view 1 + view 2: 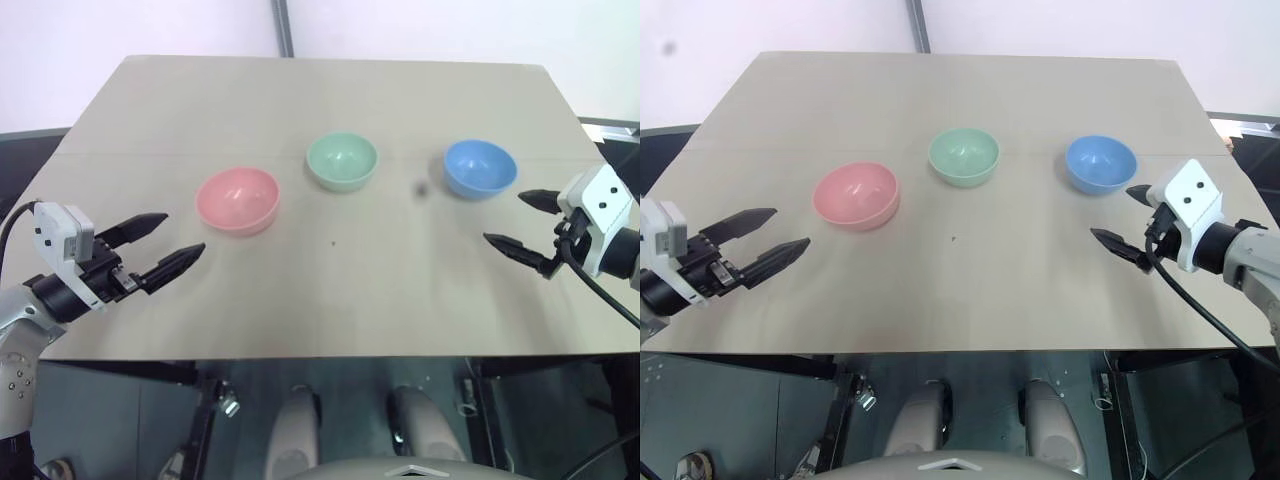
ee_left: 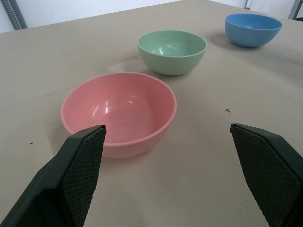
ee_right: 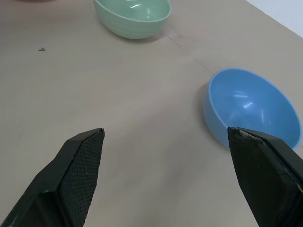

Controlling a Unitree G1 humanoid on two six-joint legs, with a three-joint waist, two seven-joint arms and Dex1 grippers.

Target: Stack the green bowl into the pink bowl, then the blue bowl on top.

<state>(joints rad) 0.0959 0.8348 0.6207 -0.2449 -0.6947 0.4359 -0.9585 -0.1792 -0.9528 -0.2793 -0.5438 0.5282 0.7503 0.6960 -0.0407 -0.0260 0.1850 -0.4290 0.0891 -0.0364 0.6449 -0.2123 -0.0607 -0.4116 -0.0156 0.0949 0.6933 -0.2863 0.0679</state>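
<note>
Pale tan table (image 1: 330,290) fills most of the head views, plain and matte, with a white wall behind it and a grey post at top centre; a faint seam crosses the tabletop just behind the bowls. Three bowls stand upright in a loose row across the middle of the frame, well apart from one another: the pink bowl (image 1: 237,200) at left centre, the green bowl (image 1: 342,160) at centre and slightly higher in frame, the blue bowl (image 1: 479,167) at right centre. None is stacked. A small dark speck (image 1: 421,188) lies in front of the green bowl, possibly a crumb or a mark; too small to tell. The left gripper (image 1: 167,242) hangs at lower left with its fingers spread wide, empty, aimed toward the pink bowl. The right gripper (image 1: 518,220) sits at the right edge, fingers likewise wide apart and empty, just beside the blue bowl. The left wrist view brings the pink bowl's glossy hollow up close, green and blue receding behind it; the right wrist view shows faint ridges on the green bowl's outer wall. Bare tabletop lies open in front of all three bowls, down to the near edge.
</note>
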